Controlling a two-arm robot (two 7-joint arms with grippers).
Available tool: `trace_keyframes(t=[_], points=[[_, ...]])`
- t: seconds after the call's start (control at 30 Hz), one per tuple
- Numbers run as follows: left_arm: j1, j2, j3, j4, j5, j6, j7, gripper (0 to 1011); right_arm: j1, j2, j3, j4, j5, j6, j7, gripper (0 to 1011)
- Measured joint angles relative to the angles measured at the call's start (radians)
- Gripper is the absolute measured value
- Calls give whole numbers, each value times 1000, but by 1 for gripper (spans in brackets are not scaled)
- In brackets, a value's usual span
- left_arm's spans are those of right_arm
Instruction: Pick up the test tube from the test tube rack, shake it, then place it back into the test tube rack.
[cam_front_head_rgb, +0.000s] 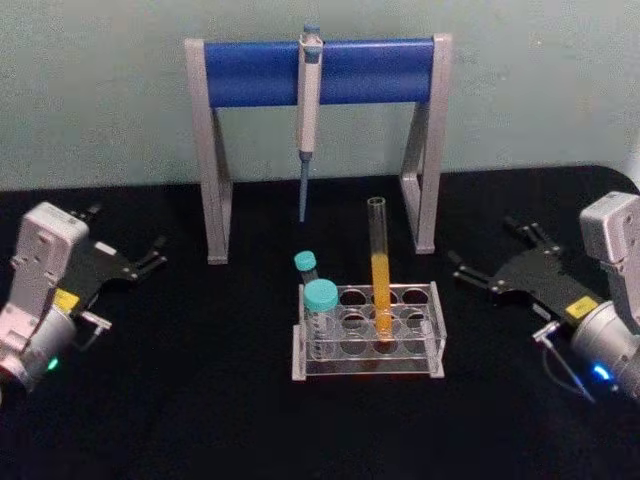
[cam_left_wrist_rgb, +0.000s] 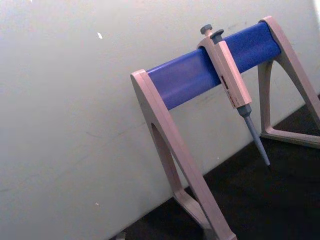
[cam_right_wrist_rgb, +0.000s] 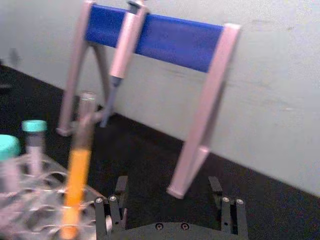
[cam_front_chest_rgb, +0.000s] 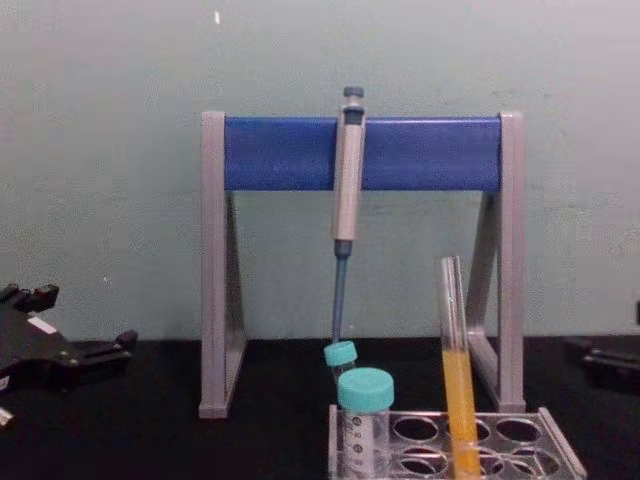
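The test tube (cam_front_head_rgb: 380, 270) stands nearly upright in the test tube rack (cam_front_head_rgb: 436, 335), in a hole of the third column counted from the robot's left. Which row it sits in is hard to tell. Orange-yellow liquid fills its lower half, and its open top rises well above the rack's plate. Nothing grips it.

The rack sits at the centre of the black bench (cam_front_head_rgb: 200, 420). Two teal-capped tubes (cam_front_head_rgb: 321, 296) occupy its 9 o'clock end, the smaller one behind the larger.

Taking the rack as the dial's centre, the left end effector (cam_front_head_rgb: 125, 238) lies at about 9 o'clock, well apart from the rack. Its fingers are spread wide, with nothing between them.

The right end effector (cam_front_head_rgb: 490, 247) lies at about 3 o'clock, near the rack but not touching it. It points past the tube, and its fingers are also spread wide and hold nothing. In the right wrist view the two black fingers stand far apart, with the tube off to one side.

At 12 o'clock, against the pale wall, stands the grey-and-blue pipette stand (cam_front_head_rgb: 320, 70). A pipette (cam_front_head_rgb: 308, 110) hangs from its bar, tip down.
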Motion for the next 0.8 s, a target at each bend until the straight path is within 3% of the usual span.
trace_keyframes(t=[0.4,0.8], points=[[0,0,0,0,0,0,0,1001,0,-20,0,-36,118,127,164,1000],[0,0,0,0,0,0,0,1001,71,-53,-33,-8,136,237,251,1000]])
